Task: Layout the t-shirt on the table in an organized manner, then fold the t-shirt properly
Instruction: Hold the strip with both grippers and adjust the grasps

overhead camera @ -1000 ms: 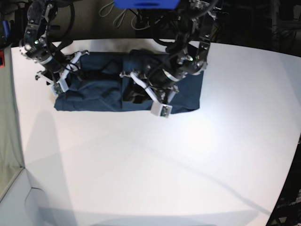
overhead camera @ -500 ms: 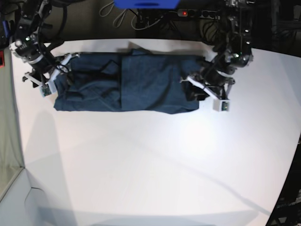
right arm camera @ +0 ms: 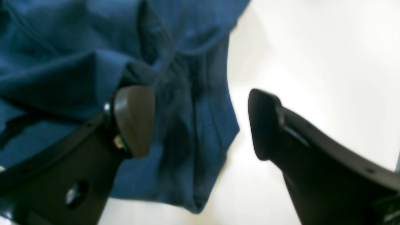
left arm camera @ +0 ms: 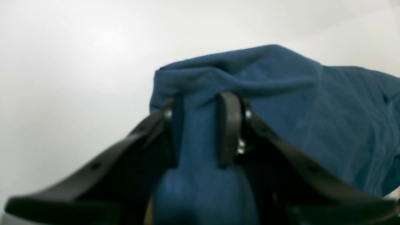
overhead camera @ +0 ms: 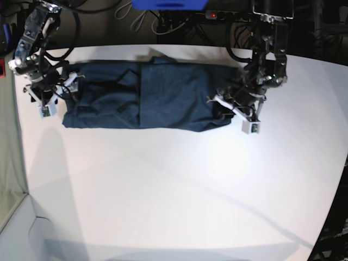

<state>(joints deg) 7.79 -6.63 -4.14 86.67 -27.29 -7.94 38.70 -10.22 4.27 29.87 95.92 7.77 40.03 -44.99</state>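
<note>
The dark navy t-shirt (overhead camera: 147,95) lies stretched in a long band across the back of the white table (overhead camera: 174,190). At the shirt's right end, my left gripper (overhead camera: 223,109) is part open over the t-shirt (left arm camera: 281,103). In the left wrist view the cloth is below my left gripper (left arm camera: 201,125), not pinched between the fingers (left arm camera: 229,125). At the shirt's left end, my right gripper (overhead camera: 66,87) stands open. In the right wrist view my right gripper (right arm camera: 200,122) has one finger over the t-shirt (right arm camera: 78,62) and the other over bare table (right arm camera: 312,47), holding nothing.
A grey-green panel (overhead camera: 8,163) runs along the table's left side. Cables and a blue object (overhead camera: 168,4) sit behind the back edge. The table's curved edge (overhead camera: 334,201) falls away at the right.
My left gripper moved from over the shirt's middle to its right end. My right gripper opened wider and drew back leftward.
</note>
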